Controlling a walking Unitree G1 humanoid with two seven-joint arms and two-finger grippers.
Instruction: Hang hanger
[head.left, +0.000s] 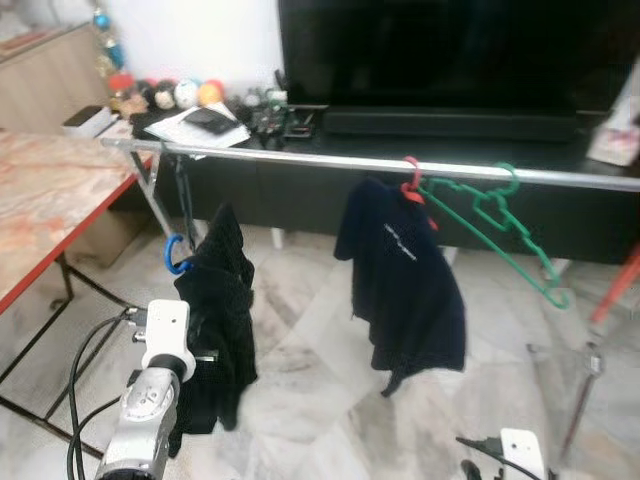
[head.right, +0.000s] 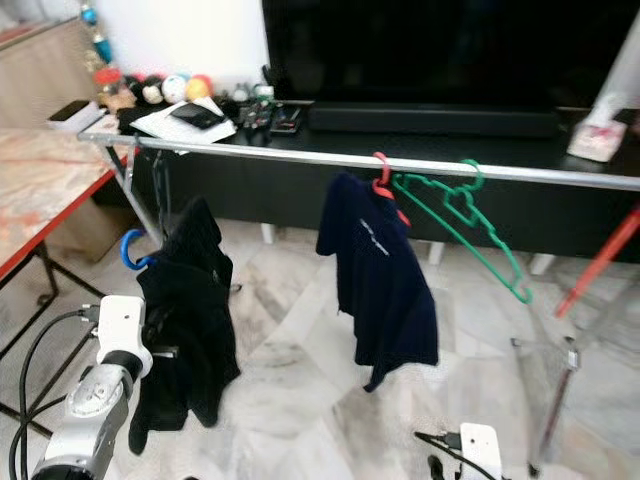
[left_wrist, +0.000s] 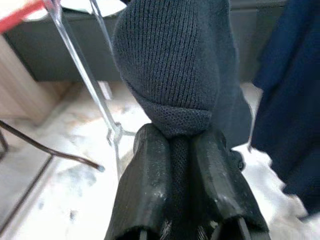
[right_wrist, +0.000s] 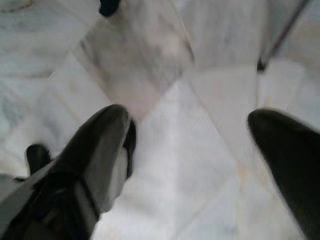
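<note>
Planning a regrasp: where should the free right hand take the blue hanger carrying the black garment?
A judgement: grip the blue hanger at its hook, the only part clear of the black garment, which the left hand is shut on. Come from the robot's left, table side, since the hook curls out that way below the rail. The right hand is open, low.

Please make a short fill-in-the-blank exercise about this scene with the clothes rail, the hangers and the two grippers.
1. The left gripper is shut on a black garment that sits on a ____ hanger.
2. The empty hanger on the metal rail is ____.
3. The navy garment hangs from a ____ hanger.
4. The right gripper points at the marble floor with its fingers ____.

Missing words: blue; green; red; open
</note>
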